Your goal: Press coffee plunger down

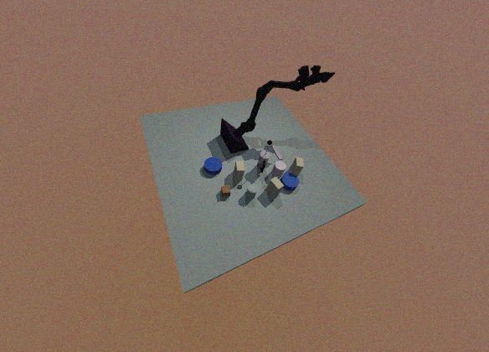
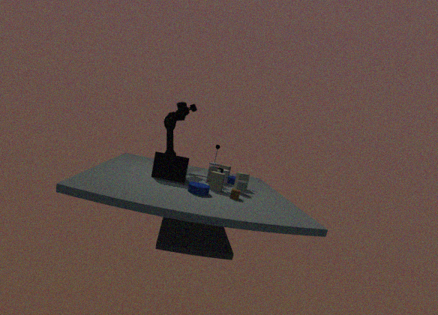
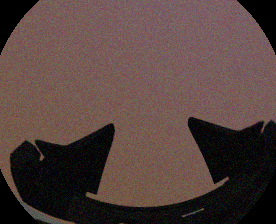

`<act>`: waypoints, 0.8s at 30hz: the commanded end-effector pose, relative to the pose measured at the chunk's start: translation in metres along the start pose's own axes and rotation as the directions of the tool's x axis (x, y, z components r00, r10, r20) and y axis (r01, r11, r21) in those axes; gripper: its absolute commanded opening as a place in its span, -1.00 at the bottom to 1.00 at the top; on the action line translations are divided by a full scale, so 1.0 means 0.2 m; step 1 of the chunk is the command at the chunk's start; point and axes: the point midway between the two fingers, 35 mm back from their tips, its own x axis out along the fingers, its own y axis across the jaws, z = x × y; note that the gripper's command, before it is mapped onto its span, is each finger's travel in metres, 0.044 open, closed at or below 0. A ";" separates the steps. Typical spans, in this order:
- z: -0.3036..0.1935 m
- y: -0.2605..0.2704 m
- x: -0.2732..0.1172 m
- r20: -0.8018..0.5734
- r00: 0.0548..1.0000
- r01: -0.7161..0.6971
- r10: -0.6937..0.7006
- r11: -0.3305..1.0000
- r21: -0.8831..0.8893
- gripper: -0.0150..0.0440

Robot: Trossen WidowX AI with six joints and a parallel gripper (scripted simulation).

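The coffee press [image 1: 265,154] stands upright among the other objects, with a pale top and a dark handle at its side. Its black plunger knob [image 1: 270,142] [image 2: 217,146] stands high above the body on a thin rod. In the exterior view the body is partly hidden behind a tan block. My gripper [image 1: 326,72] [image 2: 193,107] [image 3: 152,124] is open and empty, raised high above the table and well away from the knob. The wrist view shows only the two spread fingers and plain background, with no press in sight.
Tan blocks [image 1: 239,169] [image 1: 298,165] [image 1: 276,184] [image 2: 217,181], pale cylinders [image 1: 280,166] [image 1: 252,188] and blue discs [image 1: 213,165] [image 1: 290,181] [image 2: 199,189] stand around the press. An orange cube [image 1: 225,190] [image 2: 235,194] and a pinkish bar [image 1: 277,152] are also there.
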 end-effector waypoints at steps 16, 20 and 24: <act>-0.67 -0.21 -0.09 -0.366 0.927 -0.087 -0.081 0.903 -0.420 1.00; -0.81 -0.35 -0.16 -0.449 0.881 -0.111 -0.146 0.860 -0.498 1.00; -0.96 -0.52 -0.25 -0.549 0.804 -0.133 -0.226 0.832 -0.538 1.00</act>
